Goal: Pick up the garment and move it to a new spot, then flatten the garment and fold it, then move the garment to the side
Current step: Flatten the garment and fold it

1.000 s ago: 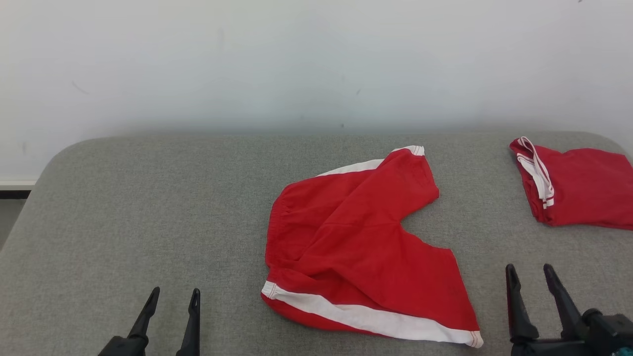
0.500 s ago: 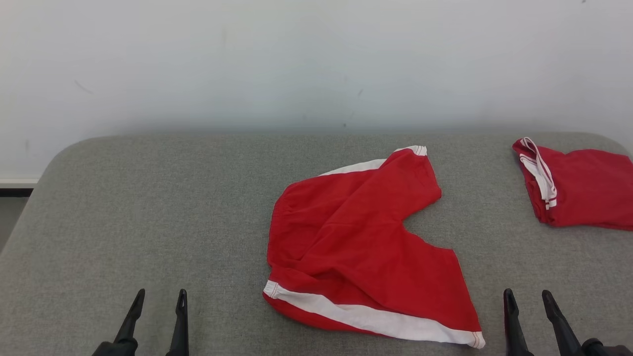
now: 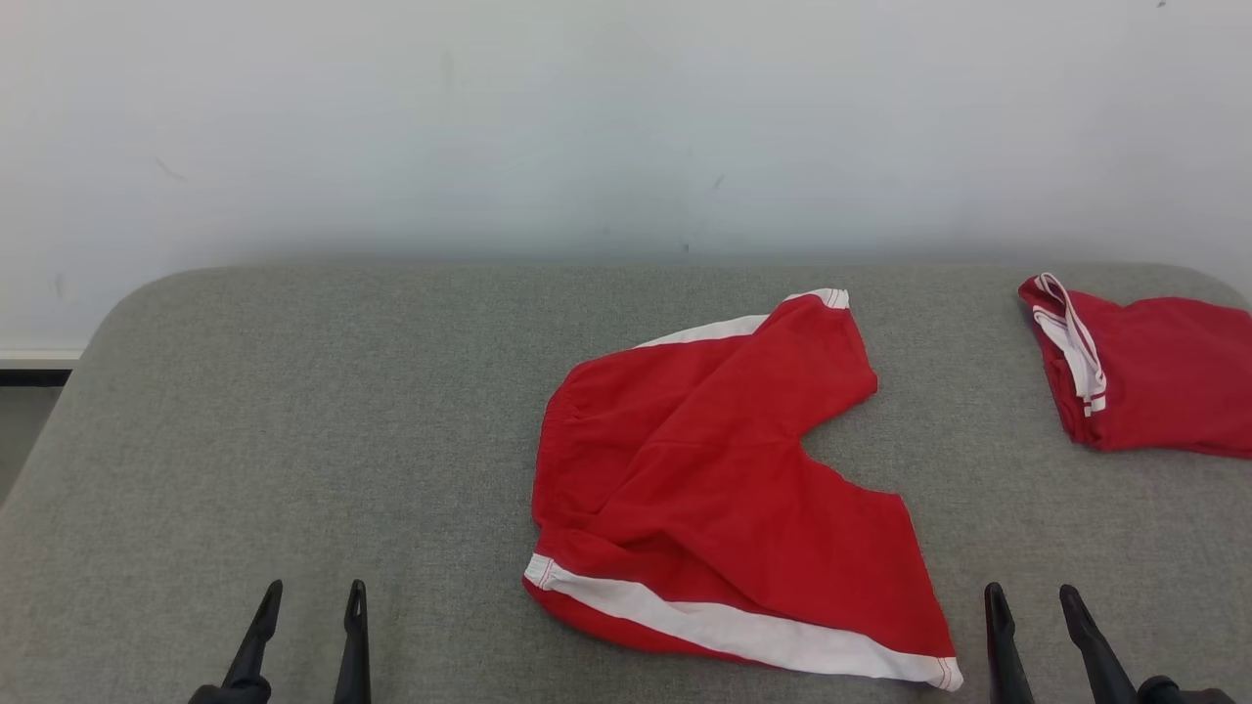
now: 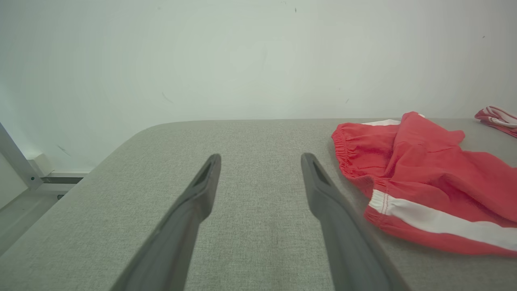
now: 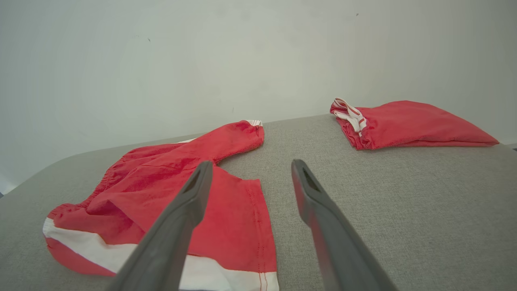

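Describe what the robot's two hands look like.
The left hand and right hand match. Each has two long, slim fingers that taper to narrow, rounded tips. They look black in the head view and matte dark grey close up in the wrist views. Each finger has a narrow, elongated recess near its tip. The rest of the surface is plain and smooth.

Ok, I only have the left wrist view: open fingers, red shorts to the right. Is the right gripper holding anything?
Observer: No, the right gripper is open and empty, beside the hem of the shorts.
Operator: And the red scrap at my top right?
Observer: A second red garment, folded, lying apart from the shorts.
Operator: Are the shorts folded yet?
Observer: No; the head view shows both legs splayed in a V.
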Robot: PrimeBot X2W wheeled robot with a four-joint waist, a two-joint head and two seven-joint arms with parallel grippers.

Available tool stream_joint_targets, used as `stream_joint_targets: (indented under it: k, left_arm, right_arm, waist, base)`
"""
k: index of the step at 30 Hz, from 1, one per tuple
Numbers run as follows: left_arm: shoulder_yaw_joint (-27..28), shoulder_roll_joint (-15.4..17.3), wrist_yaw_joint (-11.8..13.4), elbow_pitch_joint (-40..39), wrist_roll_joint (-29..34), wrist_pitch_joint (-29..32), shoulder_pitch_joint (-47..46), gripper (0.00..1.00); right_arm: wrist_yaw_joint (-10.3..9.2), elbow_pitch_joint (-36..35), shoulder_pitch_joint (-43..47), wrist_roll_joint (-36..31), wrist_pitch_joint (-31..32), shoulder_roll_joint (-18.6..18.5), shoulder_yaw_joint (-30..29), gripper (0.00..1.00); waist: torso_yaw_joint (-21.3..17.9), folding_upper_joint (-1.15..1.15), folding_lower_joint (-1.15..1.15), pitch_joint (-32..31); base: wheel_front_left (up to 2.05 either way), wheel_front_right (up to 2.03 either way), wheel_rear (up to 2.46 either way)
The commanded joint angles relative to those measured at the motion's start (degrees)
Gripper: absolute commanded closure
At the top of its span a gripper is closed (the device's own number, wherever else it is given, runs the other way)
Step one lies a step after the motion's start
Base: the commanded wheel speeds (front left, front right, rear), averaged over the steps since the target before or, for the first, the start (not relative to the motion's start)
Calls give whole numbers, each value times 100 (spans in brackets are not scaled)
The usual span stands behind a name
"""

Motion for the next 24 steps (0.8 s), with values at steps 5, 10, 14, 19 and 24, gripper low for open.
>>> stream_joint_targets:
  k: [5,10,14,19,24]
  left_arm:
    - [-154,22,-118,-11,-64,23,-69,0]
    - [-593,81,-312,199,-25,99,-432,0]
    - [-1185,199,-432,642,-100,144,-944,0]
    - [-1866,420,-447,1161,-269,172,-1390,0]
    - [-2289,626,-450,1520,-578,140,-1645,0]
  right_arm:
    - [-17,142,33,104,113,12,4,0]
    - [-17,441,70,98,240,3,92,0]
    - [-17,844,-132,89,235,-95,230,0]
    - [-17,1351,-340,74,155,-134,371,0]
    - [-17,1797,-565,117,36,-124,519,0]
  waist:
    - [-7,0,0,17]
    - [-56,0,0,85]
    - [-175,0,0,310]
    - [-300,0,0,528]
    - [-392,0,0,628]
  base:
    - [0,0,0]
    - [0,0,0]
    - [0,0,0]
    - [0,0,0]
    - [0,0,0]
